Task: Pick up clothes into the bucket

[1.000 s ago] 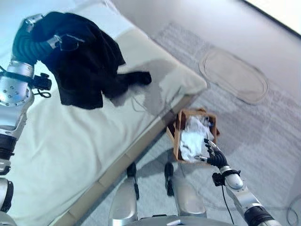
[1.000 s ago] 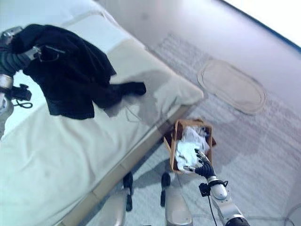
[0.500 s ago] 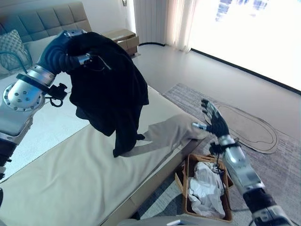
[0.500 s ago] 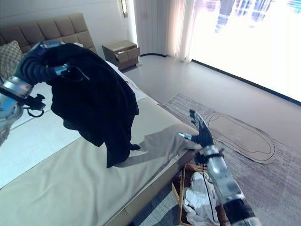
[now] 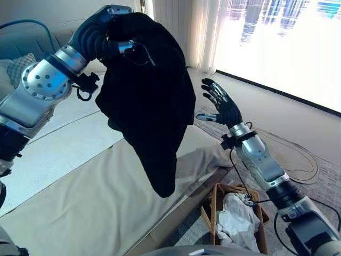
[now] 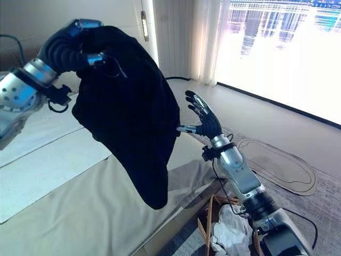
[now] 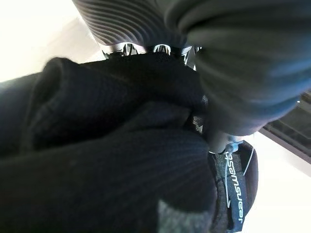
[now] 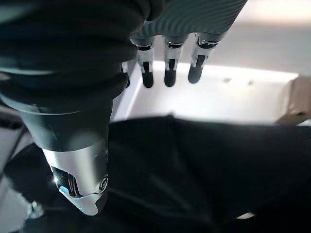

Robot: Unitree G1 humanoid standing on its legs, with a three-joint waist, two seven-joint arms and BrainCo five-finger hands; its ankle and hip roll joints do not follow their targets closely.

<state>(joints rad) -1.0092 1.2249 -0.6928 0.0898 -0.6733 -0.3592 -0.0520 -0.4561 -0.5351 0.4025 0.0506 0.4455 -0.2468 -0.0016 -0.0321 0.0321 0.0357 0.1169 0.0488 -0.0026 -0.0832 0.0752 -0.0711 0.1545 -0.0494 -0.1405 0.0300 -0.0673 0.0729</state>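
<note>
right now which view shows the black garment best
The left eye view: the whole black garment hangs from the raised left hand above the bed. The right eye view shows much the same. The left wrist view has bunched cloth up close; the right wrist view shows a dark stretch past the open right hand.

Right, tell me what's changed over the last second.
The left hand has lifted the black garment clear of the bed. The right hand rose from the basket, fingers spread, beside the garment. White clothes stay in the basket.
</note>
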